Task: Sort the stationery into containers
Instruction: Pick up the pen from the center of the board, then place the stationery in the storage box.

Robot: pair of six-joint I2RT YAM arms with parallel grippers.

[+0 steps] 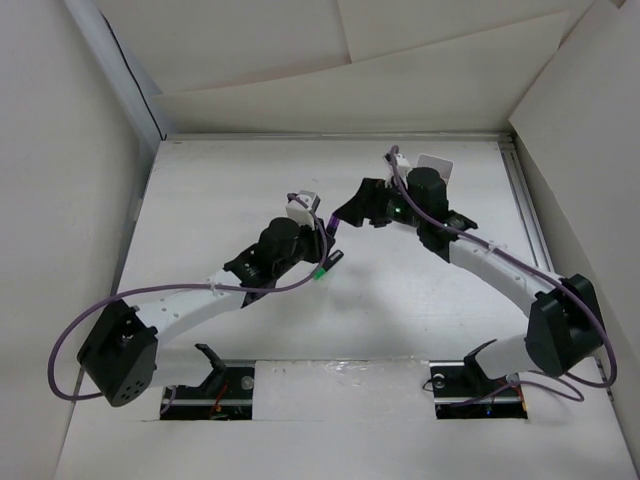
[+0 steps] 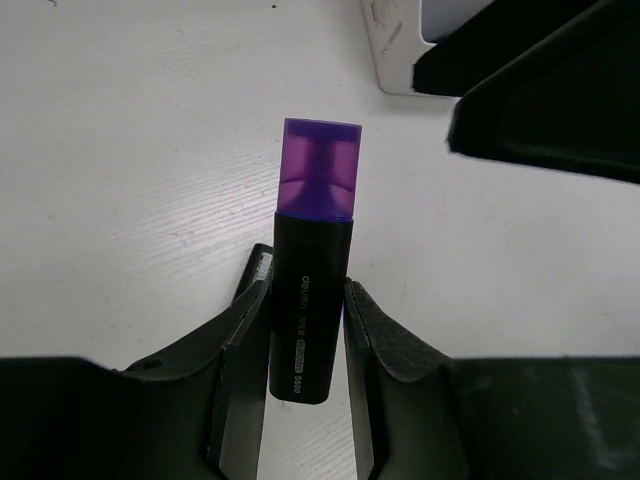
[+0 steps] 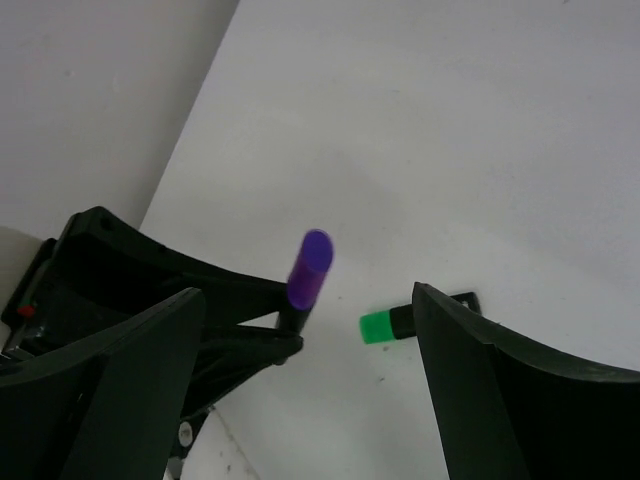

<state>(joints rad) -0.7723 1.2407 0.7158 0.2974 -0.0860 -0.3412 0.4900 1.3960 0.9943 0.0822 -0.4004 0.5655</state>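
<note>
My left gripper [image 2: 307, 320] is shut on a black marker with a purple cap [image 2: 315, 250], which sticks out forward above the table. From above, that purple-capped marker [image 1: 335, 222] shows at the tip of the left gripper [image 1: 328, 245], mid-table. A green-capped marker [image 1: 320, 270] lies on the table just near of it. My right gripper [image 1: 352, 208] stands open and holds nothing, close to the right of the purple cap. In the right wrist view its fingers frame the purple marker [image 3: 308, 268] and the green marker [image 3: 385, 325]. The white container [image 1: 437, 163] is largely hidden behind the right arm; a corner of it [image 2: 395, 60] shows.
White walls enclose the table on the left [image 1: 60, 200], back and right. The right gripper's black body [image 2: 550, 100] hangs just ahead and right of the left gripper. The left gripper's fingers [image 3: 200, 300] lie close under the right wrist camera.
</note>
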